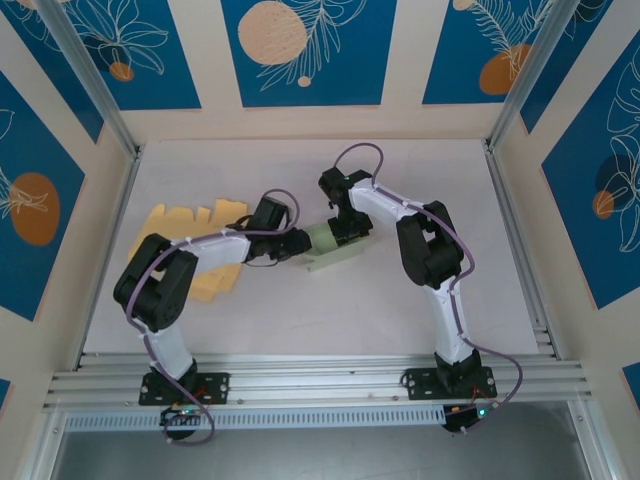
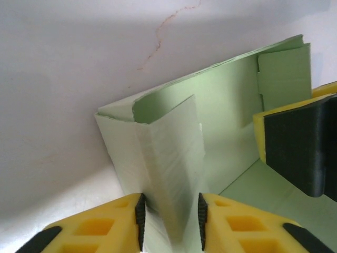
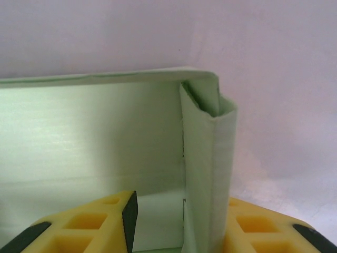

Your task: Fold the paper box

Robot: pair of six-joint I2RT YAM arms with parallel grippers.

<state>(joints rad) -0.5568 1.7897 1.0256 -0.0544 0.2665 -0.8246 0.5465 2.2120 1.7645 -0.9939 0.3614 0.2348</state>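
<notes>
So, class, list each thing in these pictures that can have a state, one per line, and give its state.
green paper box: partly folded, end walls raised
left gripper: part open, closing around one folded end wall of the green paper box
right gripper: open, straddling another end wall, with a gap on one side
yellow box blanks: flat, unfolded

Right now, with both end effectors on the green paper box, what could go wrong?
1. The left end effector is closing around the folded end wall of the green paper box. A pull could crease or tear it.
2. The right end effector straddles the opposite doubled wall with a gap on one side. Closing off-centre might buckle it.
3. The left arm hangs over the yellow paper sheets. A swing might drag them.
</notes>
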